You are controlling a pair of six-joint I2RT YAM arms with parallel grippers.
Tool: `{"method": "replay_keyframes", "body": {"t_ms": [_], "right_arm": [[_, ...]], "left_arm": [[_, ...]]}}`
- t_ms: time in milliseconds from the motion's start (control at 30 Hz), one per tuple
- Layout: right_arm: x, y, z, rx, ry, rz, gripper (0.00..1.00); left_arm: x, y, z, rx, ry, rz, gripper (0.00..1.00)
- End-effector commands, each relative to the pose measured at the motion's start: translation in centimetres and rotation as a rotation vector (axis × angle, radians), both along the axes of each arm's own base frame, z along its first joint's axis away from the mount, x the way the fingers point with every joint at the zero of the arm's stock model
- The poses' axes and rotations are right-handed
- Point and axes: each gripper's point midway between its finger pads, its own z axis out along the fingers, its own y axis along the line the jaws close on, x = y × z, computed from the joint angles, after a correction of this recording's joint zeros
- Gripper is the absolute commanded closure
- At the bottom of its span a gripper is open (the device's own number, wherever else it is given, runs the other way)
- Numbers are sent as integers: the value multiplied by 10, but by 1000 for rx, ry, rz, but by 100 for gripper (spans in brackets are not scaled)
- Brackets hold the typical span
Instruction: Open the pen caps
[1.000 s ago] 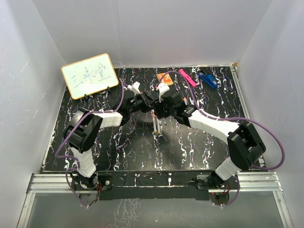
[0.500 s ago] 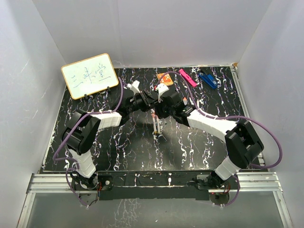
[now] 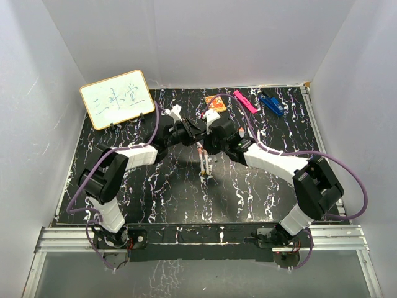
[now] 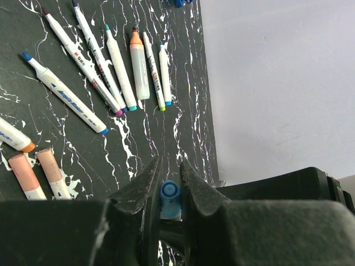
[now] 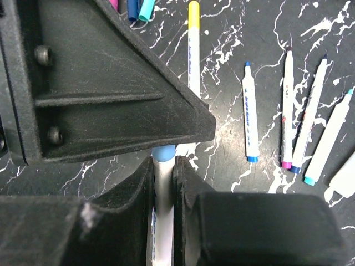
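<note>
1. While the right pincer [image 5: 163, 172] clamps tight on a thin white-barrelled plastic marker pen [image 5: 161, 221], the left pincer [image 4: 169, 180] pinches its small blue cylindrical cap [image 4: 170, 195], so opposite pulls can part them.
2. Farther beyond the left pincer, uncapped white markers [image 4: 119, 66] lie on the black marbled worktop [image 4: 183, 127].

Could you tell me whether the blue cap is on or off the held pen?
On: in the right wrist view the blue cap sits flush on the pen, with no gap showing.
</note>
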Motion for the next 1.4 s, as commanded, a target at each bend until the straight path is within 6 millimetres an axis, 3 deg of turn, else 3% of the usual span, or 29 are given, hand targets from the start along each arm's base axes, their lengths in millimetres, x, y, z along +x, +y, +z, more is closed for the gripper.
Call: {"method": "replay_keyframes", "body": {"t_ms": [0,133,300,600,867,967,1100,1367], "right_arm": [[-8,-1,14,30,-23,5,100],[-27,-16,4,25,10,-12,100],[-43,-35,5,18,7,-41,100],[-50,-44,13,18,5,-63,100],[-68,-55,18,64,16,-89,100],[-61,-59,24,58,-13,-118,100],[-40,-63,17,-18,-27,-182,100],[19,-44,3,-115,-140,-171,100]], "left_arm": [[42,38,40,2,-85,140,100],[74,71,50,16,-107,241,100],[100,94,57,37,-121,300,100],[109,112,42,70,-87,344,100],[123,128,44,92,-98,375,100],[120,127,46,80,-98,364,100],[106,127,44,92,-87,343,100],[67,151,22,232,-38,326,100]]}}
